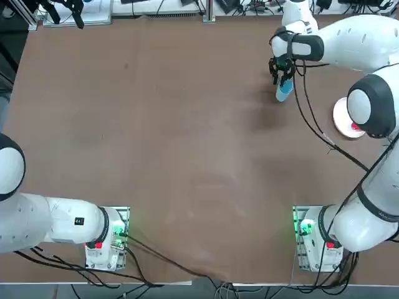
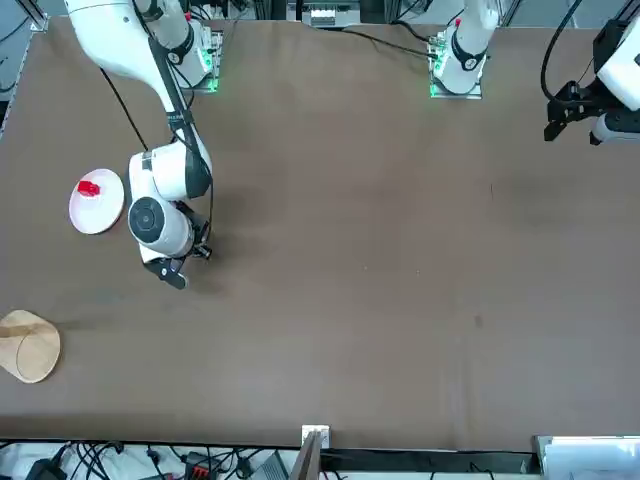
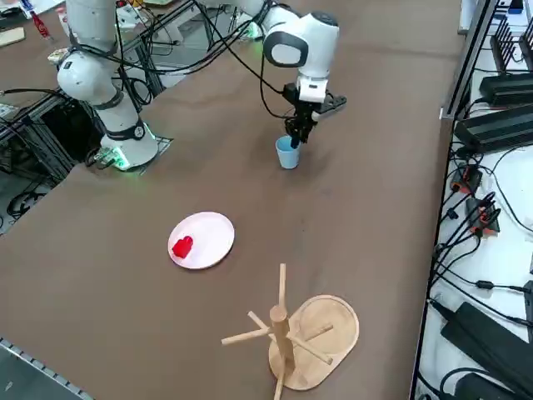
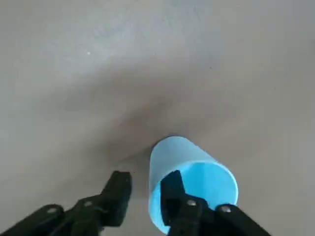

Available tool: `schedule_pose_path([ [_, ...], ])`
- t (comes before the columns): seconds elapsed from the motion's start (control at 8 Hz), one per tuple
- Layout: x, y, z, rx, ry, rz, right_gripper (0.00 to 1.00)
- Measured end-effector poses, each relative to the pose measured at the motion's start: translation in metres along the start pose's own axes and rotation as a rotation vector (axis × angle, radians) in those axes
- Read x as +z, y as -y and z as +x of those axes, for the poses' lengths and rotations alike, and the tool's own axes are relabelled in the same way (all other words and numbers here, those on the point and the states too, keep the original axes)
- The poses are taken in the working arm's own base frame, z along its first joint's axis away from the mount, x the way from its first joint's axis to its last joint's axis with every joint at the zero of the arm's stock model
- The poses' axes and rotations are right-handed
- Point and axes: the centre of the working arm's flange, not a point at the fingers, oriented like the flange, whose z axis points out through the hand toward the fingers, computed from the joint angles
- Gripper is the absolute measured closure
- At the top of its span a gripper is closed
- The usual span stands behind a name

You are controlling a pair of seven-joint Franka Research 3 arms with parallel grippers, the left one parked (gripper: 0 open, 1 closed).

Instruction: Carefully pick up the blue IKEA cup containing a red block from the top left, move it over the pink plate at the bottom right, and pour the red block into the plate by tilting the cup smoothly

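The blue IKEA cup [image 1: 283, 93] [image 3: 287, 154] [image 4: 197, 172] stands upright on the brown table, at the far right as seen from the top view. My right gripper [image 1: 282, 78] [image 3: 297, 137] [image 4: 146, 184] hangs over its rim, open. One finger is inside the cup and the other stands outside, with a gap to the wall. The red block [image 1: 356, 128] [image 2: 89, 188] [image 3: 181, 247] lies on the pink plate [image 1: 341, 115] [image 2: 100, 212] [image 3: 212, 237], nearer the arm's base than the cup. In the front view the arm hides the cup.
A tan wooden peg stand on an oval base [image 3: 287, 333] [image 2: 28, 345] sits beyond the plate near the table's right edge. Cables and black boxes [image 3: 491, 125] line the far side of the table.
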Motion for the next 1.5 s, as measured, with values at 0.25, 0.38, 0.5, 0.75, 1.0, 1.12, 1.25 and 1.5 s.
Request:
schedule_pose_path([
  [0.25,-0.004,0.001,0.002,-0.001,-0.008,0.004,0.51],
  [0.38,-0.009,0.002,0.005,-0.001,-0.019,0.011,0.52],
  [0.5,-0.020,0.003,0.009,-0.001,-0.030,0.018,0.46],
  [0.75,-0.054,0.007,0.019,0.000,-0.057,0.038,0.30],
  [1.0,-0.094,0.006,0.026,0.003,-0.101,0.077,0.02],
  [1.12,-0.110,0.004,0.030,-0.006,-0.118,0.090,0.00],
  [1.25,-0.123,-0.003,0.036,-0.035,-0.129,0.095,0.00],
  [1.5,-0.146,-0.026,0.054,-0.140,-0.134,0.088,0.00],
])
